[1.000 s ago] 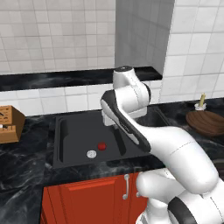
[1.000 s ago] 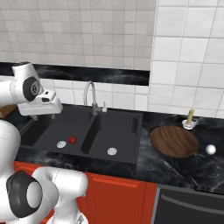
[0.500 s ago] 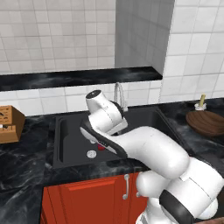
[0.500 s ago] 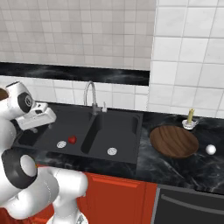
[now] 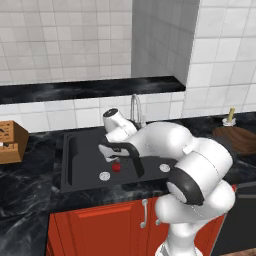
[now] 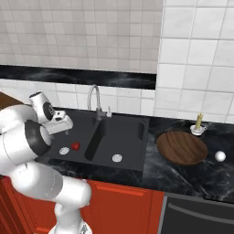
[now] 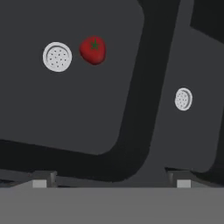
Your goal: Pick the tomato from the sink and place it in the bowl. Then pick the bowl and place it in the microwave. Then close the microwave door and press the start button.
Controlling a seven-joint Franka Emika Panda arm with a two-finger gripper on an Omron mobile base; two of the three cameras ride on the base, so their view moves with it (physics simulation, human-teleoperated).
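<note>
We are in the first step: picking the tomato out of the sink. The tomato (image 5: 116,167) lies on the floor of the left basin of the sink (image 5: 80,150), just beside that basin's silver drain (image 5: 104,175) and apart from the tool. In the right base view the tomato (image 6: 75,146) sits likewise next to the drain (image 6: 64,150), with the faucet (image 6: 95,99) standing behind the divider between the basins.

The tool (image 5: 111,156) hovers above the left basin, close over the tomato but not touching it. In the hand view the tomato (image 7: 93,50) appears toward the upper left, beside the drain (image 7: 57,57), and not between the two finger tips at the bottom edge. We judge that the tool is not yet centred over its target.

The next move calls for shifting the tool sideways until the tomato lies midway between the fingers, then lowering into the basin and closing. The tomato is round and may roll on the flat basin floor, so we would descend straight and close gently.

The tool stands wide open and holds nothing; its finger tips (image 7: 40,180) are spread far apart.

To the right, the bowl (image 6: 181,147) waits on the worktop (image 6: 215,176), well apart from the sink, and is empty.
</note>
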